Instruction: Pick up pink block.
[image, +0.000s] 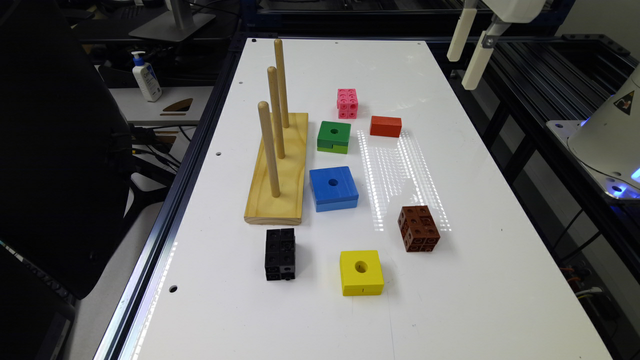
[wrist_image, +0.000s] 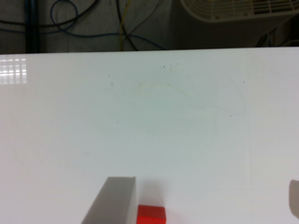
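The pink block (image: 347, 103) sat on the white surface (image: 450, 280), just beyond the green block (image: 333, 136). The tool (image: 469, 55) hung high, cropped, its fingers spread apart and empty.

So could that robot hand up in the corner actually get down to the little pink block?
Probably yes. The hand hangs high by the table's right edge, and the pink block stands alone on open white table, apart from the green block and red block.
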